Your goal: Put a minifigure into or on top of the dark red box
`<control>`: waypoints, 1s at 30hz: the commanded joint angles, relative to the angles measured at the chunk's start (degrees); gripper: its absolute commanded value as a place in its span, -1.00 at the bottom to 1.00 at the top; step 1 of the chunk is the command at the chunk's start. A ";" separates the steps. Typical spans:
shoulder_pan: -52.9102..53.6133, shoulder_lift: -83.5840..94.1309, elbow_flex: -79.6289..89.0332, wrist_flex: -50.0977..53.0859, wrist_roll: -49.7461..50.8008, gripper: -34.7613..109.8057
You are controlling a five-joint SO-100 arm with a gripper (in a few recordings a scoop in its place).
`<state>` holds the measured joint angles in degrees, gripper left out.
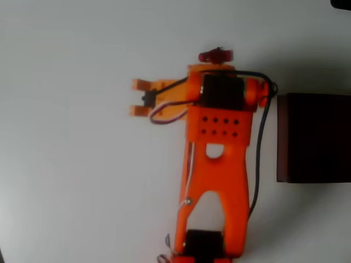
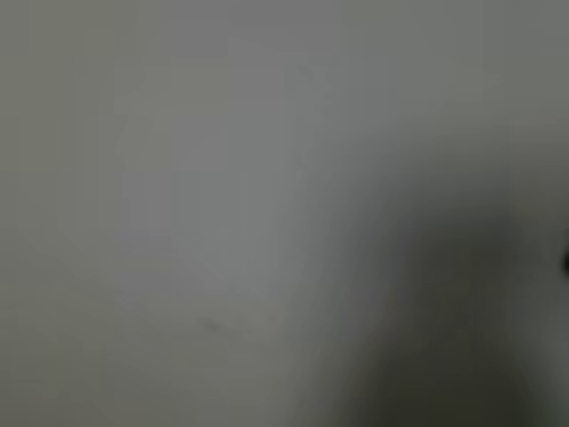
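The tiny red minifigure (image 1: 215,55) lies on the white table (image 1: 71,181), just beyond the top edge of the orange arm's wrist in the overhead view. The dark red box (image 1: 312,137) stands at the right edge, its near-black inside facing up, a short way right of the arm. My gripper (image 1: 137,98) points down at the table, with its two orange fingers spread open and nothing between them. The wrist view is a blur of grey surface with a dark shadow at lower right.
The orange arm (image 1: 216,181) runs up from its base at the bottom centre, and a black cable (image 1: 259,159) hangs along its right side, between arm and box. A dark object (image 1: 341,3) sits at the top right corner.
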<state>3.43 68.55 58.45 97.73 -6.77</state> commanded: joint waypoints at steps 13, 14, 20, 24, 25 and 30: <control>3.52 -23.73 -36.39 5.36 -5.10 -0.27; 3.87 -24.61 -37.35 5.36 -5.19 -0.27; 4.75 -29.44 -43.51 5.45 -5.98 -0.27; 4.57 -32.08 -47.72 5.45 -6.15 -0.27; 4.57 -32.87 -48.96 5.45 -6.24 -0.27; 4.13 -36.12 -53.70 5.45 -6.94 -0.27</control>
<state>7.03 32.17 8.00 102.30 -12.04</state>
